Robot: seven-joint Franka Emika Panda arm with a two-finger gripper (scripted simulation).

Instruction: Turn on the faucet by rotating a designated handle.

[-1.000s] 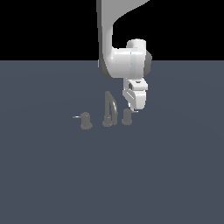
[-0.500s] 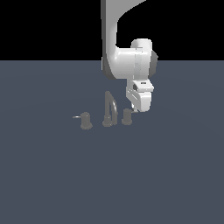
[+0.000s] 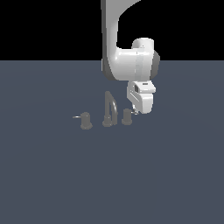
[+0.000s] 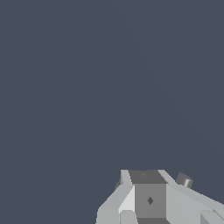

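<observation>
Gripper (image 3: 138, 112) seen low, just off the handle (image 3: 127, 117), on the ext. view's right of it; contact can't be confirmed. Finger state can't be told, tips hidden in both views. Spout (image 3: 109, 109) is just past the handle from the claw, 2nd stub (image 3: 86, 120) further out that way. Handle judged rigid metal, fixed base, turns on its axis only, prob. smooth/slippery. Thin lever barely visible at the claw side; best pushed near its tip for leverage, not gripped at the stub.
</observation>
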